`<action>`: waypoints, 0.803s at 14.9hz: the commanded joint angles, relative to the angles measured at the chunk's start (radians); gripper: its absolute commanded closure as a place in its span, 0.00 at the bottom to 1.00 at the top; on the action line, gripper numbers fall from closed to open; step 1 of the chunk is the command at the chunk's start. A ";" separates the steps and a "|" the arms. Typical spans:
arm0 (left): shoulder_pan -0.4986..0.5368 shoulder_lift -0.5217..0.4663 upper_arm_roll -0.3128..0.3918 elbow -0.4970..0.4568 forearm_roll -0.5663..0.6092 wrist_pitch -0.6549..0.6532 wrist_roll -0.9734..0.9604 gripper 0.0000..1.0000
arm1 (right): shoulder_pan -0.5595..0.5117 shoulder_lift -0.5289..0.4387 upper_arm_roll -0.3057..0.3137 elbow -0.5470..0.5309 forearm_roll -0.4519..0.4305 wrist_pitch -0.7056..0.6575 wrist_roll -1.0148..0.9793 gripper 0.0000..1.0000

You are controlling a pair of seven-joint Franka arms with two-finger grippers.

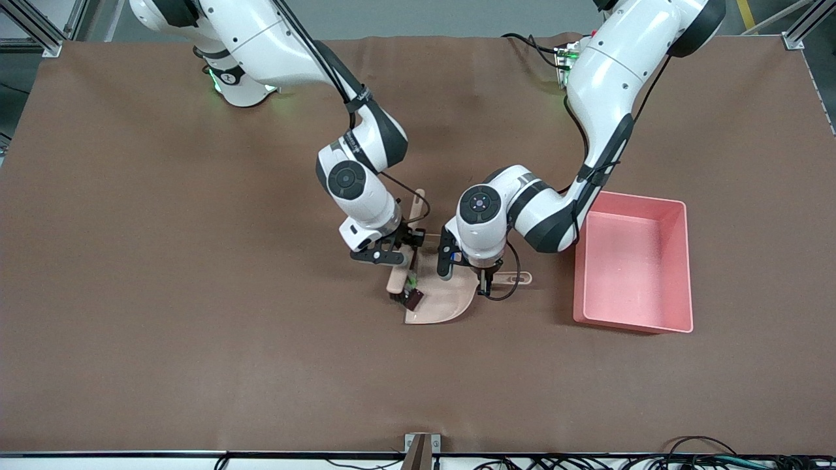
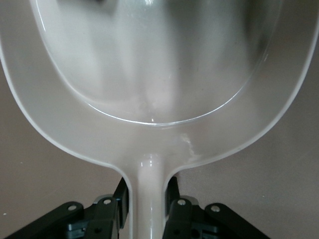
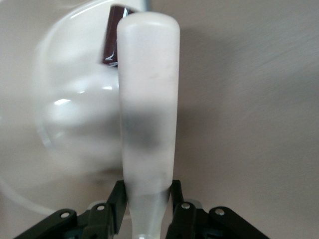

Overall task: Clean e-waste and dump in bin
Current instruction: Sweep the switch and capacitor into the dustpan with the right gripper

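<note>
The e-waste is lying at the open mouth of a beige-pink dustpan near the middle of the brown surface. One piece is a small white part with a bright green patch, and touching it, slightly nearer the front camera, is a flat dark chip resting on the dustpan's edge.

The right tool is clamping the pale handle of a small brush, its fingers pressing on both sides of the handle. The brush is pointing down toward the two pieces, with its dark bristles just beside the chip.

The left tool is gripping the dustpan's narrow handle, its dark fingers closing on each side of the stem. The dustpan is sitting flat on the surface, its scoop opening toward the right arm's end.

The bin, a pink rectangular tray with low walls, is standing on the surface toward the left arm's end, near the dustpan's handle but apart from it.
</note>
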 commanded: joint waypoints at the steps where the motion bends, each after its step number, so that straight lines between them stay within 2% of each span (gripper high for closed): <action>1: 0.000 0.013 0.001 0.038 0.018 -0.052 0.012 0.99 | -0.006 0.028 0.029 0.052 0.048 0.002 -0.006 0.99; 7: 0.003 0.013 0.000 0.067 0.015 -0.084 0.028 0.99 | -0.015 0.022 0.029 0.069 0.045 -0.014 -0.008 0.99; 12: 0.004 0.013 0.000 0.067 0.013 -0.084 0.028 0.99 | -0.084 -0.001 0.017 0.092 0.033 -0.193 -0.064 0.99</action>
